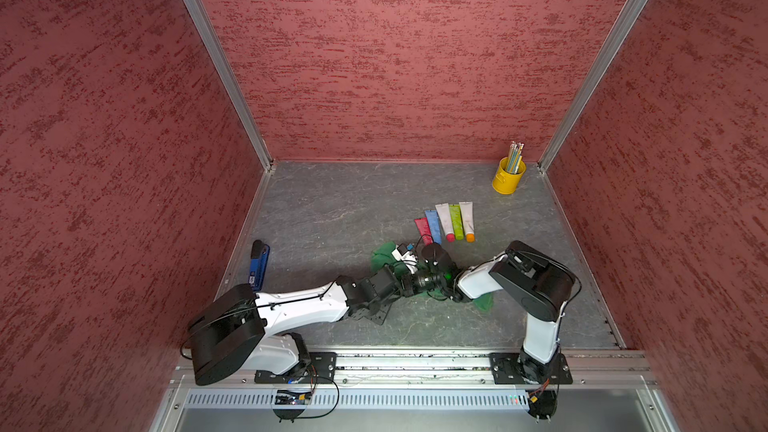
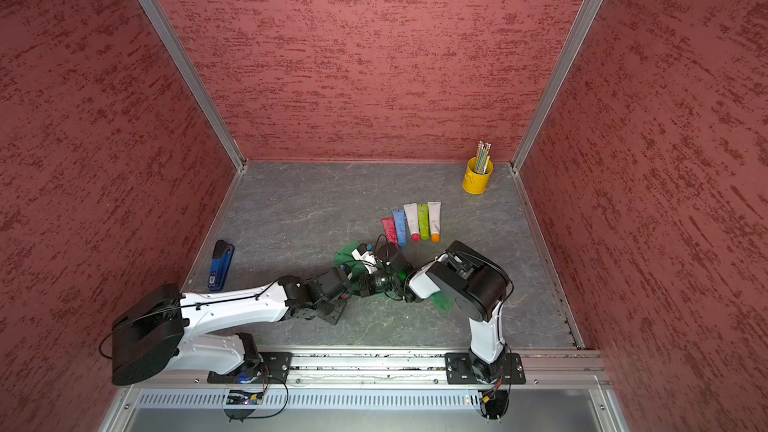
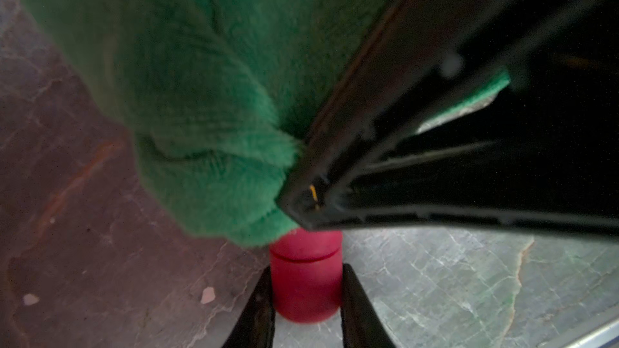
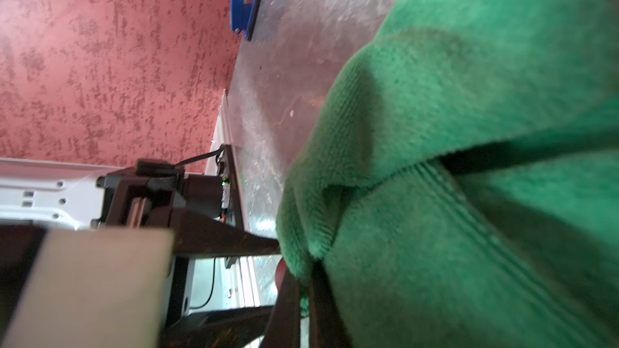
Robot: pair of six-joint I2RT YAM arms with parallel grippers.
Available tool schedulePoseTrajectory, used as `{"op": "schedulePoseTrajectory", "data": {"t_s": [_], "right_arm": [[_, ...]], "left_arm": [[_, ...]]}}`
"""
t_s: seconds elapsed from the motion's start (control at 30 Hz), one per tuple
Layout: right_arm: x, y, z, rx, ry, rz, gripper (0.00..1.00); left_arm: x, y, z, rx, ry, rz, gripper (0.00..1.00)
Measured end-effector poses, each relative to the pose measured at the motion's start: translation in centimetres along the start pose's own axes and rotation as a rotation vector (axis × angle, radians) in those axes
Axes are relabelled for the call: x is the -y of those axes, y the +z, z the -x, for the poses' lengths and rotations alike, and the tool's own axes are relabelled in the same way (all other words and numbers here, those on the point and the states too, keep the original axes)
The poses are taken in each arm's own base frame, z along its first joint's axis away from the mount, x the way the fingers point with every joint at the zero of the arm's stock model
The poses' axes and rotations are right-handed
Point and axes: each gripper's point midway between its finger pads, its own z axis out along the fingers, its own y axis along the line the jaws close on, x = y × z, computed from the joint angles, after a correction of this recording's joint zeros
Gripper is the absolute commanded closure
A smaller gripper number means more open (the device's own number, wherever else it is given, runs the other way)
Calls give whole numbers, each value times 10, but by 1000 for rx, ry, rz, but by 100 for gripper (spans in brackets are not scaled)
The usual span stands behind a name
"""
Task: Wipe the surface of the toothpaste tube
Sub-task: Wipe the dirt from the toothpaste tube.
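**Tube held by its cap, cloth bunched over the body**

Nearest the bases, both arms reach in and meet over the middle of the counter [image 1: 332, 209].

Left tool [image 3: 306, 296]: fingers partly closed, one on each side of the red cap of the toothpaste tube [image 3: 305, 252], gripping it. Judged reason: a hold on the cap leaves the whole body free for wiping and stops the tube sliding away under the rub.

Right tool [image 4: 304, 279]: closed tight on a pinched fold of the green cloth [image 4: 435, 195]. The rest of the cloth hangs loose as a pad.

In the left wrist view the cloth lies against the tube just past the cap and hides the body entirely. Whether the tube is lifted or rests on the counter, I cannot tell. Judgement: a wiping stroke is in hand, at the cap end.

Blue stapler [image 1: 259, 263]: by the left wall, well apart.

Row of spare tubes [image 1: 446, 222]: five side by side, caps toward the robot, close behind the working spot. A long stroke could nudge them.

Yellow cup [image 1: 508, 178] of pencils: far right corner, out of the way.
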Motion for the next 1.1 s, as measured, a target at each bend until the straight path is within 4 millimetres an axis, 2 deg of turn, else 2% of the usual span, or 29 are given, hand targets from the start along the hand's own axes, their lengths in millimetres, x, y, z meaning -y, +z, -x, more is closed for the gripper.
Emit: {"op": "schedulePoseTrajectory", "data": {"t_s": [0.17, 0.37, 0.53, 0.63, 0.83, 1.1], "right_arm": [[9, -13, 10, 25, 32, 1, 100], [51, -54, 49, 148, 103, -121, 100], [65, -68, 80, 224, 84, -242, 100], [67, -69, 86, 242, 75, -265, 100], [71, -58, 77, 209, 77, -268, 100], [47, -24, 58, 144, 4, -202, 100]], "left_arm": [[1, 0, 2, 11, -1, -3, 99], [2, -1, 11, 47, -7, -5, 99], [2, -2, 13, 58, -8, -3, 99], [2, -2, 13, 60, -8, -3, 99], [2, -2, 14, 60, -8, -2, 99], [-5, -1, 2, 14, -8, 24, 99]]}}
